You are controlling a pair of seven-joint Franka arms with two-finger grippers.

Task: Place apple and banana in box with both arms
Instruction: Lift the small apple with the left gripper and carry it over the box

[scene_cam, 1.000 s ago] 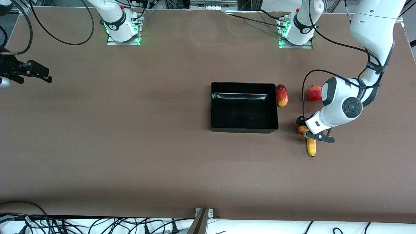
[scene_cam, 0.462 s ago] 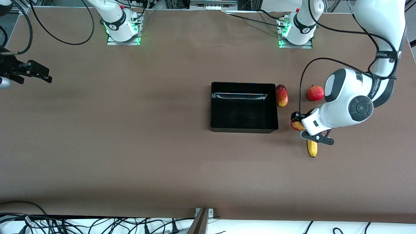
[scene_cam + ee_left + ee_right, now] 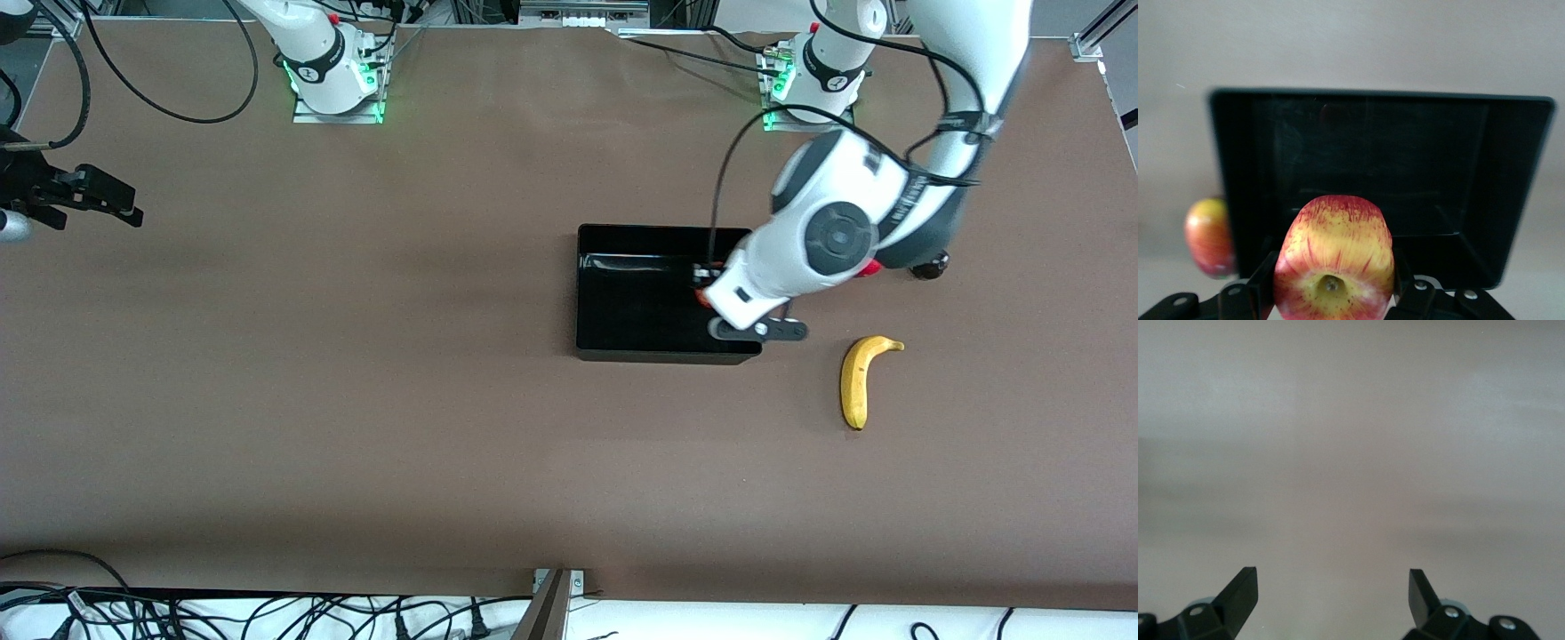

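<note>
Moved since half a second ago: left gripper (image 3: 707,293), with the apple (image 3: 1333,260) in it, has travelled from the table beside the banana (image 3: 860,378) to a spot over the box (image 3: 662,347), at the box's end toward the left arm's base.

Apple: clamped between the left gripper's two fingers (image 3: 1258,277), stem dimple facing the wrist camera, red with yellow streaks. In the front view only a sliver of red shows under the wrist, so whether it is above the rim or slightly inside cannot be told.

Box: black, open-top, on the table near the middle; interior shows only glossy walls and floor.

Banana: yellow, curved, lying on the table toward the left arm's end, nearer to the front camera than the box, well apart from it and from both grippers.

Mango (image 3: 1208,235): red-yellow, seen in the left wrist view just beside the box's outer wall; hidden by the arm in the front view.

Pomegranate (image 3: 871,267): a red edge visible under the left arm's elbow.

Right gripper (image 3: 89,200): waits over the table's edge at the right arm's end, fingers (image 3: 1238,593) spread apart, holding nothing.
</note>
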